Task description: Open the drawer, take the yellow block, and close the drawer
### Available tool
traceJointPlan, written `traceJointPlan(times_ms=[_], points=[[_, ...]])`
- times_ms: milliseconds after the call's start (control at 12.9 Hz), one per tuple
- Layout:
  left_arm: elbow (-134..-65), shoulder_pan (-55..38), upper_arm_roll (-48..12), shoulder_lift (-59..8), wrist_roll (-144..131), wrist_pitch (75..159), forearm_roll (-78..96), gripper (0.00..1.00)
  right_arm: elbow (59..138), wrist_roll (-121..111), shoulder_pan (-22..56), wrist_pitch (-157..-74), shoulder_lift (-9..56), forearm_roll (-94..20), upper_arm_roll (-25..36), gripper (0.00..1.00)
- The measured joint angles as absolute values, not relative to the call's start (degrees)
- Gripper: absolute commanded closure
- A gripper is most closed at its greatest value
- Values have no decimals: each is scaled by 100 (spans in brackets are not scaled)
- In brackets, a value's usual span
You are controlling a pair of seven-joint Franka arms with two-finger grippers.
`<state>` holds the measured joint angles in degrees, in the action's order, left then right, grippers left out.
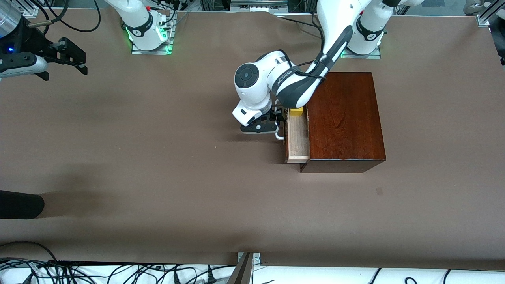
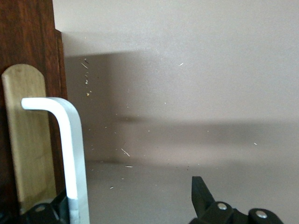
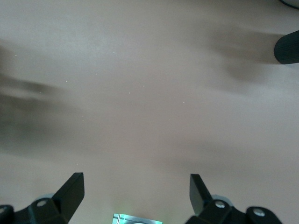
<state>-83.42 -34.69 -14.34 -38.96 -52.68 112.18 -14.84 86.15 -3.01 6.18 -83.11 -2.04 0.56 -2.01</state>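
Note:
The mahogany box [image 1: 343,118] stands toward the left arm's end of the table. Its drawer [image 1: 298,138] is pulled partly out and shows pale wood. The yellow block [image 1: 296,111] lies in the drawer at the end farther from the front camera, partly under the left arm. My left gripper [image 1: 276,120] is open at the white handle [image 1: 279,136]. In the left wrist view the handle [image 2: 70,149] stands just inside one finger of the left gripper [image 2: 128,193], and the drawer front [image 2: 28,140] is beside it. My right gripper [image 1: 75,59] is open and empty, waiting over the right arm's end; the right wrist view [image 3: 135,182] shows mostly bare table.
A dark rounded object [image 1: 19,204] lies at the table's edge at the right arm's end, also in the right wrist view [image 3: 287,46]. Cables run along the table edge nearest the front camera [image 1: 118,272]. The brown table [image 1: 158,157] spreads beside the box.

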Motion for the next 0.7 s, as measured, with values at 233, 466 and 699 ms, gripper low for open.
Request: traceJointPlan(times_ms=[233,466,699], points=[[-8236,-3483,-1441,-3872,-5316,11236,-1377,0,8614,-301,618,-8296,-205,56,-201,0],[-8115,-3464,-1446,-3819,-5327,11038,-1240,0,8609,-302,618,-8295,-205,56,-227,0],[-7754,-3470,-1515,-3392,-5340,10209,-1196,0,8605,-301,619,-8281,-211,57,-300,0]])
